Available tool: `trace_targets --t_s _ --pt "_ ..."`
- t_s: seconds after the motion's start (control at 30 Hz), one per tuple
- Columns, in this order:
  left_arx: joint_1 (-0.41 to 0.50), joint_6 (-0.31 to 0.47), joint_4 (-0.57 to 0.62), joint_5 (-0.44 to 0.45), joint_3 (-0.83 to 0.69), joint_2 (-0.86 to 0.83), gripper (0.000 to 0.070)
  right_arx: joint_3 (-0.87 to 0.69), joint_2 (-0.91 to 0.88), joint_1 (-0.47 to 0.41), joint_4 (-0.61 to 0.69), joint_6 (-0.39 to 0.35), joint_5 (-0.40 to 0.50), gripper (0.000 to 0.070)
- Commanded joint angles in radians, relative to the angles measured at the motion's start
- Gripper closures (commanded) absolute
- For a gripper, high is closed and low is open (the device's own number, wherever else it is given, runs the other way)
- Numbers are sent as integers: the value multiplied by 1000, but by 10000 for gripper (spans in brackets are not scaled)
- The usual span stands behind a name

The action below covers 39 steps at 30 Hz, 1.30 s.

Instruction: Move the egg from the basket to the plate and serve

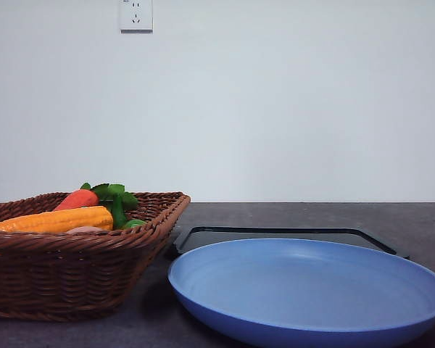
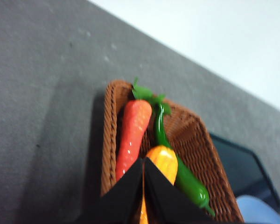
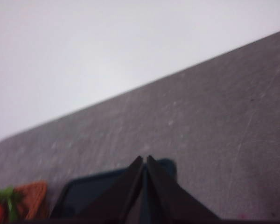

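Note:
The dark-brown wicker basket [image 1: 72, 272] stands at the front left. Just a pinkish sliver of the egg [image 1: 85, 229] peeks over its rim, below the corn cob [image 1: 54, 220]. The light-blue plate [image 1: 391, 319] lies to the basket's right, near the front edge, with nothing on it. In the left wrist view my left gripper [image 2: 143, 159] hovers over the basket [image 2: 109, 140] with its fingers shut together and nothing between them; its tips cover part of the corn [image 2: 162, 161], and the egg is hidden there. My right gripper [image 3: 144, 158] is also shut and holds nothing, above the dark table.
A carrot [image 1: 77, 199] [image 2: 132, 135] with green leaves and a green pepper [image 2: 184, 179] share the basket. A flat black tray [image 1: 275, 236] [image 3: 84, 196] lies just behind the plate. The dark grey tabletop [image 3: 214, 140] runs back to a white wall.

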Motion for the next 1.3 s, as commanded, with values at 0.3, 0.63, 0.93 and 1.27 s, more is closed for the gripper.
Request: trace_targets --t_s 0.3,0.63,0.93,1.27 --pt "-3 149 -123 303 243 339 700 212 282 2 -231 -138 -206 700" --pt "-88 211 -227 419 404 528 614 227 489 29 -415 -194 -331 627" --pt "-140 206 -192 401 404 537 387 170 654 141 -377 -154 -301 503" --pt "-141 207 -193 381 404 537 387 15 821 185 -124 -74 -340 503"
